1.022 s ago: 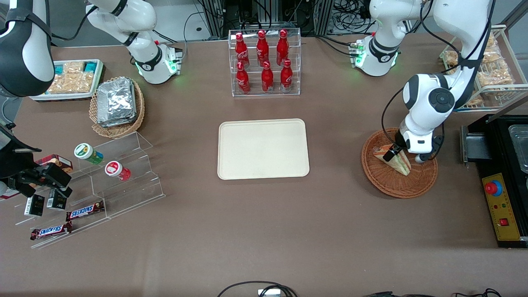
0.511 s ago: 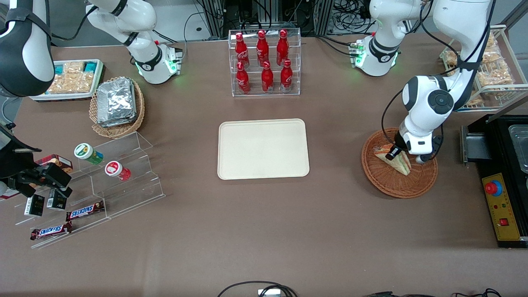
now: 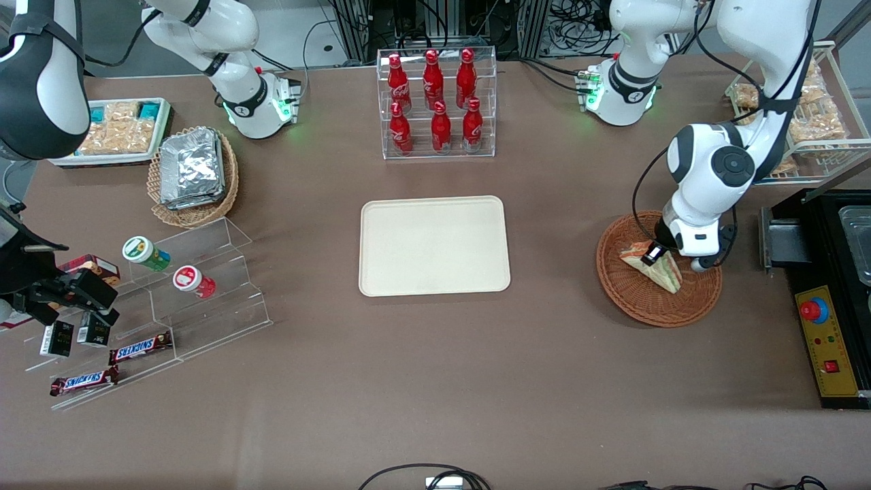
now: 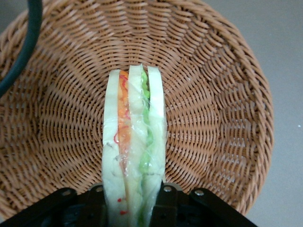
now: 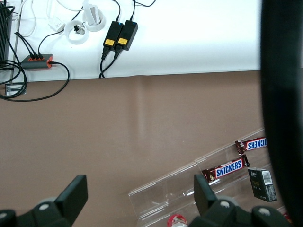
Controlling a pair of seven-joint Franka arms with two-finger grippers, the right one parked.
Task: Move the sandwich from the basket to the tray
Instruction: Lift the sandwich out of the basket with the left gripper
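Observation:
The sandwich (image 3: 664, 273) is a wrapped white-bread wedge with red, orange and green layers, standing on edge in the reddish-brown wicker basket (image 3: 639, 303) toward the working arm's end of the table. My left gripper (image 3: 654, 254) is down in the basket with its fingers pressed against both bread faces of the sandwich. The left wrist view shows the sandwich (image 4: 135, 142) reaching out from the gripper (image 4: 134, 208) over the basket's weave (image 4: 213, 94). The cream-beige tray (image 3: 434, 246) lies empty at the table's middle.
A clear rack of red bottles (image 3: 437, 102) stands farther from the camera than the tray. A black machine (image 3: 833, 272) and a wire rack of snack bags (image 3: 810, 116) sit beside the basket. A tan basket of foil packets (image 3: 194, 173) and acrylic steps with snacks (image 3: 184, 292) lie toward the parked arm's end.
My gripper has shifted slightly within the basket toward the black machine, and the sandwich has moved with it.

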